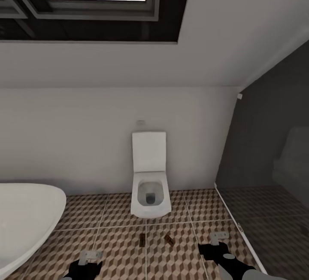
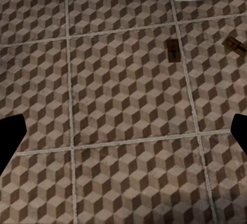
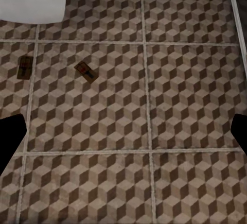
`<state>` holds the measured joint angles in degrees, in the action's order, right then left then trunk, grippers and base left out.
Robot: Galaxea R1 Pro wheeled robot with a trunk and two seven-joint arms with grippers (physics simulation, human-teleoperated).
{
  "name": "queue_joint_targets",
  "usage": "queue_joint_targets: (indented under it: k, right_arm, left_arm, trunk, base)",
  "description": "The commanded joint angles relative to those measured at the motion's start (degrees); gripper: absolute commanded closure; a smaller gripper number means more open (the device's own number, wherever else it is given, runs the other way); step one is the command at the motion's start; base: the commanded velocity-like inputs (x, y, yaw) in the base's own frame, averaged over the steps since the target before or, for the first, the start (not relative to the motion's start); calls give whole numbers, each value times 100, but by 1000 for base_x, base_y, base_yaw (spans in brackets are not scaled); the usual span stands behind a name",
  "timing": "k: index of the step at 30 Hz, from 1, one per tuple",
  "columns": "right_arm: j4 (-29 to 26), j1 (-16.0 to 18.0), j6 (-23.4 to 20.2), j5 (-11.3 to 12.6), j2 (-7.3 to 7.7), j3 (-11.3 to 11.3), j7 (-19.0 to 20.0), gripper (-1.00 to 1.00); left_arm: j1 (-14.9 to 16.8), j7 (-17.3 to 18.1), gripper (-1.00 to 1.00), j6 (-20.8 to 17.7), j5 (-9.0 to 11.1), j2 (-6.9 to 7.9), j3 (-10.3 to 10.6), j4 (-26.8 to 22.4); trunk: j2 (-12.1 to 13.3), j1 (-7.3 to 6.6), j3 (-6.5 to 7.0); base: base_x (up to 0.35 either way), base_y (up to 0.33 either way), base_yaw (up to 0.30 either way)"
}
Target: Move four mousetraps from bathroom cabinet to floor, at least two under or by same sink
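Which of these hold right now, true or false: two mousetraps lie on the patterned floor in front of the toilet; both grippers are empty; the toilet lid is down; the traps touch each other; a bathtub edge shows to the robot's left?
1. Two small tan wooden mousetraps lie on the cube-patterned tile floor before the white toilet. True.
2. The left gripper and right gripper hold nothing. True.
3. The toilet lid is down. False: it stands raised and the bowl is open.
4. The traps touch. False: they lie apart on neighbouring tiles, a grout line between them.
5. A white oval bathtub sits at the robot's left. True.
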<state>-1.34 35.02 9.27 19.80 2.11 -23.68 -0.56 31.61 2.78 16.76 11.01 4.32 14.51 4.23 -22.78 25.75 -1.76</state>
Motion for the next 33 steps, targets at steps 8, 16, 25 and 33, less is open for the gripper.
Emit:
queue_joint_targets:
  k: [8,16,25,33]
  right_arm:
    - [2,5,14,43,6,-49,-19,-100]
    - [7,5,36,21,99,-42,-65,-100]
    - [14,5,34,24,887,-42,-82,-100]
    - [34,-245,-21,24,1383,-42,-109,-100]
  left_arm:
    - [11,29,-100,36,59,-2,43,25]
    - [11,22,-100,40,59,100,37,22]
    - [11,12,-100,46,64,811,34,15]
    - [-43,12,-100,40,83,1391,34,32]
  trunk:
    - [-14,4,-68]
    - [-14,4,-74]
    - [-14,4,-74]
    - [-14,4,-74]
  base:
    - [0,0,0]
    - [0,0,0]
    - [0,0,0]
    - [0,0,0]
